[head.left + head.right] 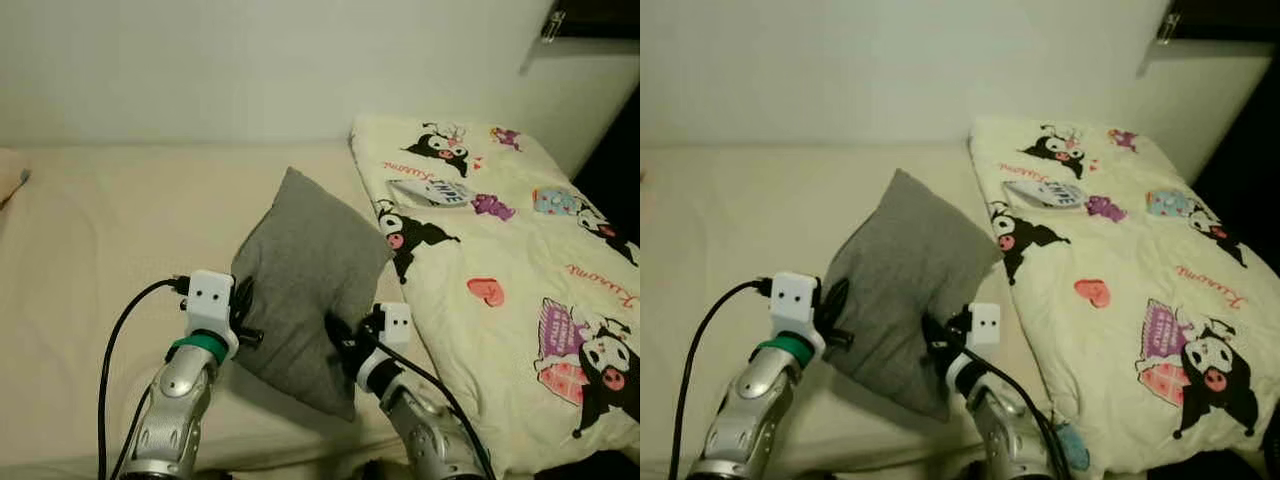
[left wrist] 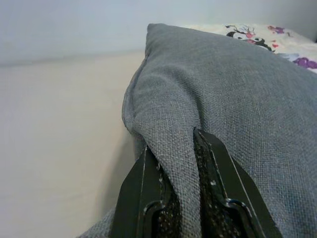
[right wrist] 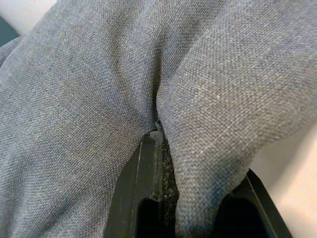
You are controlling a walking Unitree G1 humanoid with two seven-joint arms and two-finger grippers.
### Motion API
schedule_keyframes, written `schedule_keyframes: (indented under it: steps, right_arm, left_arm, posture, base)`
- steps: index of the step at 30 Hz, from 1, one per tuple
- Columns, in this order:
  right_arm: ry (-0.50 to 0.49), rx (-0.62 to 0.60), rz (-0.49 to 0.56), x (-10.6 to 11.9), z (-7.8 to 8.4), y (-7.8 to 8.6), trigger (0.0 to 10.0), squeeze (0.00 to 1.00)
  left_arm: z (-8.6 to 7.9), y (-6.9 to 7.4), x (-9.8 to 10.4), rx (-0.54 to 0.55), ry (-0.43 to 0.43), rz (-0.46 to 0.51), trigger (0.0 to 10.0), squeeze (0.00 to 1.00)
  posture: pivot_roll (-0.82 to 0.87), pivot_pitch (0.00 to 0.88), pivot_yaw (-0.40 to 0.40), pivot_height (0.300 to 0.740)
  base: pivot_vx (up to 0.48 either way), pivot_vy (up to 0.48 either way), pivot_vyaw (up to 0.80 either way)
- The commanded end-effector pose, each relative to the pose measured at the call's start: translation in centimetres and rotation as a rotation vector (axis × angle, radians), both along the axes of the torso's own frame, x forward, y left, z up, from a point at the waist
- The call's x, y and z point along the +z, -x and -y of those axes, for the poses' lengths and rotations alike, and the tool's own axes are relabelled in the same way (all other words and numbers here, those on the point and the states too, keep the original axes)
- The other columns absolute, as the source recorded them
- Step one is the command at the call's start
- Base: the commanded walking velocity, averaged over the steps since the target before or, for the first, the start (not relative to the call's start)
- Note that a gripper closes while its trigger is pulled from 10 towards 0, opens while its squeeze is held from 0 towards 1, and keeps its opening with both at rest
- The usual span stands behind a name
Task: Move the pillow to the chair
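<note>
Grey pillow (image 1: 305, 285) raised off the cream bed sheet (image 1: 90, 260), tilted, one corner pointing toward the wall, just beside the cartoon-print duvet (image 1: 510, 290). Held from both lower sides.

Left gripper (image 1: 243, 318): closed narrow on a pinched fold of fabric at the pillow's left edge; in the left wrist view, a ridge of grey weave squeezed between both fingers (image 2: 143, 198).

Right gripper (image 1: 342, 348): closed on a bunched fold at the pillow's lower right; in the right wrist view, cloth wedged between the fingers (image 3: 143, 193), one finger largely buried under fabric.

Chair: position unknown from here.

Hazards, as judged:
- Both grips on loose cover fabric, not on the filling. Possible slip of a fold during walking or turning; result: pillow sagging to one side or dropping.
- Uneven spread of the arms: fold pulled out of one gripper.
- Low-hanging bottom corner: possible drag on the mattress edge or snag on the duvet while backing away.
- Black cable (image 1: 115, 340) near the left forearm: possible catch on the pillow during the swing.
</note>
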State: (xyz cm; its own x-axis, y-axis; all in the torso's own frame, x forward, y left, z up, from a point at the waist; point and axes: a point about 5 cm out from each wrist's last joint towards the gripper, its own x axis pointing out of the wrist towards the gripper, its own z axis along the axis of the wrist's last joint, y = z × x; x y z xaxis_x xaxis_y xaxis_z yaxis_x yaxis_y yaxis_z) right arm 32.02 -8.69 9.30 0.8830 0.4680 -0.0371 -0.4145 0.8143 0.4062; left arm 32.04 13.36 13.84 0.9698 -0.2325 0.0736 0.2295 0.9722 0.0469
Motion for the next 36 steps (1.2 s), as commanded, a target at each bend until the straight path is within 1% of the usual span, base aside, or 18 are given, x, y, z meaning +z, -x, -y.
schedule_keyframes:
  steps: [1, 2, 4, 5, 9, 11, 12, 13, 17, 18, 23, 25, 30, 33, 36]
  right_arm:
    - [-0.010, 0.000, 0.062, 1.1, -0.5, -0.3, 10.0, 0.00]
    - [-0.009, -0.002, 0.062, 1.1, -0.4, -0.3, 10.0, 0.00]
    - [-0.009, -0.002, 0.062, 1.1, -0.4, -0.3, 10.0, 0.00]
    - [-0.008, -0.003, 0.062, 1.0, -0.4, -0.2, 10.0, 0.00]
    - [-0.005, -0.009, 0.061, 0.9, -0.4, -0.1, 10.0, 0.00]
    - [-0.005, -0.011, 0.061, 0.9, -0.4, -0.2, 10.0, 0.00]
    - [-0.005, -0.019, 0.065, 1.0, -0.3, -0.4, 10.0, 0.00]
    - [-0.004, -0.023, 0.067, 1.0, -0.2, -0.5, 10.0, 0.00]
    - [-0.002, -0.030, 0.069, 1.0, 0.0, -0.6, 10.0, 0.00]
    - [0.003, -0.033, 0.069, 0.9, 0.1, -0.6, 10.0, 0.00]
    - [0.015, -0.035, 0.067, 0.7, 0.4, -0.4, 10.0, 0.00]
    - [0.020, -0.048, 0.064, 0.6, 0.9, -0.3, 10.0, 0.00]
    - [0.011, -0.074, 0.058, 0.5, 1.3, -0.3, 10.0, 0.00]
    - [-0.013, -0.091, 0.060, 0.5, 1.4, -0.3, 10.0, 0.00]
    - [-0.012, -0.107, 0.065, 0.7, 1.4, -0.4, 10.0, 0.00]
  left_arm:
    - [0.7, 0.3, 0.1, -0.041, -0.022, 0.024, 10.0, 0.00]
    - [0.4, 0.2, 0.2, -0.032, -0.021, 0.024, 10.0, 0.00]
    - [0.4, 0.2, 0.2, -0.032, -0.021, 0.024, 10.0, 0.00]
    - [0.0, 0.1, 0.2, -0.012, -0.013, 0.026, 10.0, 0.00]
    - [-0.5, 0.1, 0.2, 0.025, 0.006, 0.015, 10.0, 0.00]
    - [-0.6, 0.2, 0.1, 0.031, -0.008, 0.012, 10.0, 0.00]
    - [-0.8, 0.3, -0.1, 0.036, -0.036, 0.014, 10.0, 0.00]
    - [-0.9, 0.4, -0.1, 0.043, -0.043, 0.016, 10.0, 0.00]
    - [-1.0, 0.3, -0.1, 0.055, -0.042, 0.018, 10.0, 0.00]
    - [-1.1, 0.1, 0.0, 0.062, -0.040, 0.020, 10.0, 0.00]
    - [-0.8, -0.1, 0.1, 0.062, -0.040, 0.023, 10.0, 0.00]
    - [-0.4, -0.2, 0.2, 0.052, -0.036, 0.026, 10.0, 0.00]
    - [0.4, -0.2, 0.3, 0.038, -0.037, 0.027, 10.0, 0.00]
    - [0.6, -0.2, 0.2, 0.033, -0.037, 0.025, 10.0, 0.00]
    - [0.6, -0.2, 0.2, 0.036, -0.036, 0.025, 10.0, 0.00]
  posture:
    - [0.00, 0.000, 0.017, 0.657]
    - [-0.01, 0.000, 0.019, 0.662]
    - [-0.01, 0.000, 0.019, 0.662]
    - [0.00, 0.000, 0.018, 0.667]
    - [0.00, 0.000, 0.017, 0.677]
    - [-0.01, 0.000, 0.021, 0.682]
    - [-0.01, 0.000, 0.022, 0.692]
    - [-0.01, 0.000, 0.021, 0.697]
    - [-0.01, 0.000, 0.019, 0.707]
    - [-0.01, 0.000, 0.021, 0.717]
    - [-0.02, 0.000, 0.025, 0.732]
    - [-0.02, 0.000, 0.033, 0.740]
    - [-0.02, 0.004, 0.035, 0.740]
    - [-0.02, 0.008, 0.035, 0.740]
    - [-0.02, 0.009, 0.035, 0.740]
  base:
    - [0.000, 0.000, 0.00]
    - [0.000, 0.000, 0.00]
    - [0.000, 0.000, 0.00]
    - [0.000, 0.000, 0.00]
    - [0.000, 0.000, 0.00]
    - [0.000, 0.000, 0.00]
    - [0.000, 0.000, 0.00]
    - [0.000, 0.000, 0.00]
    - [0.000, 0.000, 0.00]
    - [0.000, 0.000, 0.00]
    - [0.000, 0.000, 0.00]
    - [0.000, 0.000, 0.00]
    - [0.000, 0.000, 0.00]
    - [0.000, 0.000, 0.00]
    - [0.000, 0.000, 0.00]
